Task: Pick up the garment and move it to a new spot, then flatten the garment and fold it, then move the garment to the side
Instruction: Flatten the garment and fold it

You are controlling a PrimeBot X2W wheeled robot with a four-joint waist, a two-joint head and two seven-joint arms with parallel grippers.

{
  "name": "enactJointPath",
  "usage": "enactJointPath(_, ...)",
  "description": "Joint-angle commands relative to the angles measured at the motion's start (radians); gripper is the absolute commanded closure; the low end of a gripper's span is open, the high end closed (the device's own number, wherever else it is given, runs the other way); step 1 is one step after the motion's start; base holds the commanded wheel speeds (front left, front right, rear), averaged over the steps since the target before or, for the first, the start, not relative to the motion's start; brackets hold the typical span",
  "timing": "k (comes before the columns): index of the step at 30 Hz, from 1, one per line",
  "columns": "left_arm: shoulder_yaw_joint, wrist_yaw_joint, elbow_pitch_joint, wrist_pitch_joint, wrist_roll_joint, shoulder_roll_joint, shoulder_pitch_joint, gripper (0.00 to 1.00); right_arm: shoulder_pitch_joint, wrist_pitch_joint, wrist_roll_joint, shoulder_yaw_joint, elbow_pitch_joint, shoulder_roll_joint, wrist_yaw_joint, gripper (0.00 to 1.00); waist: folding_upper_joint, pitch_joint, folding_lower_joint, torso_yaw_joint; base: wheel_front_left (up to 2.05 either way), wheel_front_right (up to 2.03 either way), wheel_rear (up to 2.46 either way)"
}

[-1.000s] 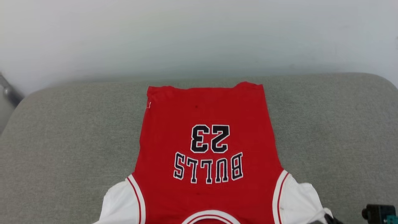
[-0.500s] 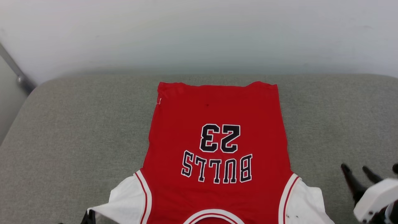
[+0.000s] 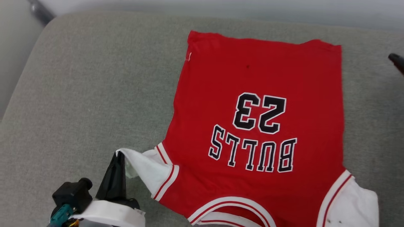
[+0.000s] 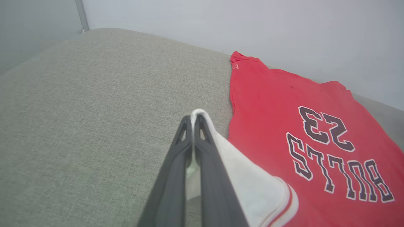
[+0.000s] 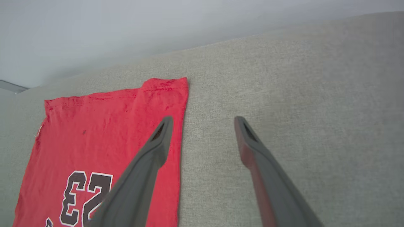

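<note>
The garment [image 3: 258, 78] is a red jersey with white sleeves. It lies flat on a grey cushion with the "BULLS 23" print up, the hem far and the collar near. My left gripper [image 3: 119, 156] is shut on the tip of the left white sleeve [image 3: 145, 167] and holds it slightly raised. In the left wrist view that sleeve [image 4: 249, 186] is pinched between the closed fingers of the left gripper [image 4: 193, 118]. My right gripper [image 5: 203, 121] stands open and empty above the cushion, beside the garment's [image 5: 94, 126] far right hem corner. One of its fingertips [image 3: 396, 60] shows at the right edge.
The grey fabric cushion [image 3: 79, 94] extends well left of the garment, and a strip of it lies to the right [image 5: 300, 94]. A pale wall [image 4: 221, 19] rises behind it. A metal pole [image 4: 81, 15] stands at the far left corner.
The head camera has tilted down and turned, so the whole picture has shifted. My right gripper opened and went from the right sleeve up to the far hem corner. The left gripper came into view holding the left sleeve.
</note>
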Motion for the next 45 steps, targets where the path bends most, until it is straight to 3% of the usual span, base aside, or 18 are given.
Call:
enactJointPath(1, 0.0, -0.006, 0.001, -0.007, 0.005, -0.002, -0.019, 1.0, -0.02, 0.014, -0.006, -0.002, 0.007, -0.001, 0.0, 0.0, 0.0, 0.101, -0.0003, 0.093, 0.0, 0.0, 0.0)
enactJointPath(5, -0.021, -0.032, 0.002, -0.021, 0.029, -0.021, -0.085, 1.0, -0.179, 0.172, -0.101, -0.027, 0.057, -0.007, 0.0, 0.0, 0.0, 0.178, -0.0003, 0.138, 0.0, 0.0, 0.0)
enactJointPath(10, -0.036, -0.051, -0.001, -0.034, 0.046, -0.036, -0.14, 1.0, -0.313, 0.256, -0.205, -0.075, 0.084, 0.016, 0.0, 0.0, 0.0, 0.254, -0.0003, 0.171, 0.0, 0.0, 0.0)
enactJointPath(21, -0.056, -0.086, 0.042, -0.045, 0.054, -0.059, -0.191, 1.0, -0.315, 0.339, -0.347, -0.129, 0.16, 0.054, 0.0, 0.0, 0.0, 0.307, -0.0003, 0.185, 0.0, 0.0, 0.0)
enactJointPath(22, -0.056, -0.089, 0.046, -0.046, 0.053, -0.059, -0.193, 1.0, -0.308, 0.348, -0.349, -0.129, 0.168, 0.056, -0.001, 0.42, 0.0, 0.306, -0.0003, 0.184, 0.0, 0.0, 0.0)
enactJointPath(23, -0.056, -0.092, 0.05, -0.047, 0.052, -0.06, -0.194, 1.0, -0.306, 0.35, -0.348, -0.134, 0.172, 0.059, -0.001, 0.66, 0.0, 0.305, -0.0003, 0.184, 0.0, 0.0, 0.0)
enactJointPath(24, -0.058, -0.094, 0.055, -0.048, 0.052, -0.061, -0.195, 1.0, -0.304, 0.354, -0.35, -0.136, 0.176, 0.062, -0.001, 0.99, 0.0, 0.302, -0.0003, 0.184, 0.0, 0.0, 0.0)
enactJointPath(28, -0.059, -0.1, 0.073, -0.05, 0.048, -0.064, -0.196, 1.0, -0.31, 0.326, -0.345, -0.109, 0.167, 0.062, 0.0, 1.0, 0.0, 0.286, -0.0003, 0.182, 0.0, 0.0, 0.0)
enactJointPath(34, -0.053, -0.102, 0.101, -0.05, 0.036, -0.057, -0.169, 1.0, -0.33, 0.262, -0.318, -0.007, 0.139, -0.002, 0.0, 1.0, 0.0, 0.213, -0.0003, 0.158, 0.0, 0.0, 0.0)
enactJointPath(37, -0.045, -0.096, 0.119, -0.043, 0.024, -0.043, -0.142, 1.0, -0.298, 0.245, -0.26, 0.099, 0.119, -0.052, 0.0, 1.0, 0.0, 0.135, -0.0003, 0.121, 0.0, 0.0, 0.0)
enactJointPath(38, -0.034, -0.087, 0.132, -0.036, 0.015, -0.028, -0.11, 1.0, -0.251, 0.251, -0.205, 0.189, 0.074, -0.106, 0.0, 1.0, 0.0, 0.07, -0.0003, 0.085, 0.0, 0.0, 0.0)
enactJointPath(45, 0.007, -0.052, 0.147, -0.014, -0.018, 0.016, -0.023, 1.0, -0.009, 0.297, -0.053, 0.332, -0.097, -0.249, 0.0, 1.0, 0.0, -0.059, -0.0003, -0.033, 0.0, 0.0, 0.0)
